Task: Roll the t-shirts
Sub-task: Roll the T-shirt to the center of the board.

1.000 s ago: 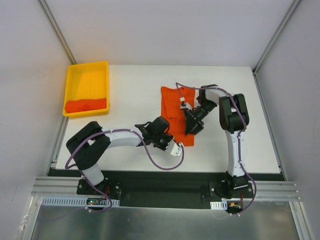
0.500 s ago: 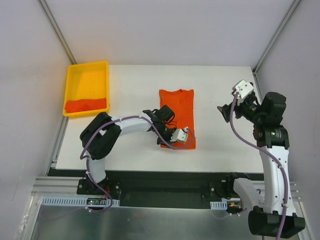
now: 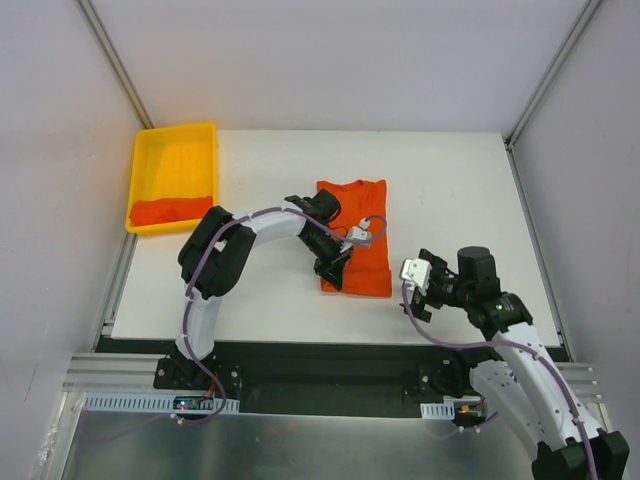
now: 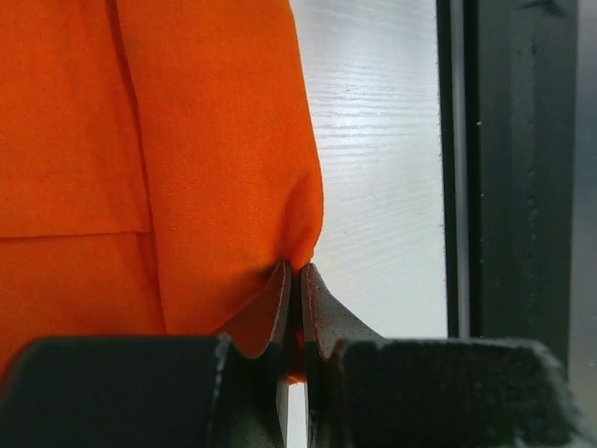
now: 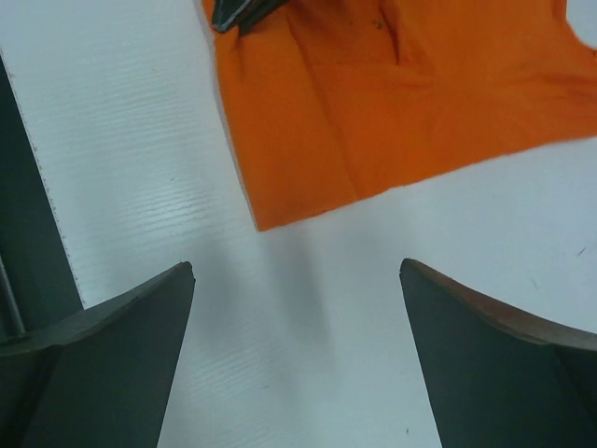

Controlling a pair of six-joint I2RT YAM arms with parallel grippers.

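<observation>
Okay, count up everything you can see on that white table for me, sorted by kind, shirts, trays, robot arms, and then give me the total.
Plain bright orange cloth t-shirts: 2, one laid flat, one bunched up
Yellow plastic tray: 1
Robot arms: 2, left, right
Total: 5

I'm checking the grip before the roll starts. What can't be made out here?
Top view: left gripper and arm cover the left edge of the t-shirt.
Left wrist: fingers hide how much cloth is pinched.
Top view: orange cloth in the yellow tray too small to judge rolled.
Right wrist: frame edge cuts off the t-shirt.
</observation>
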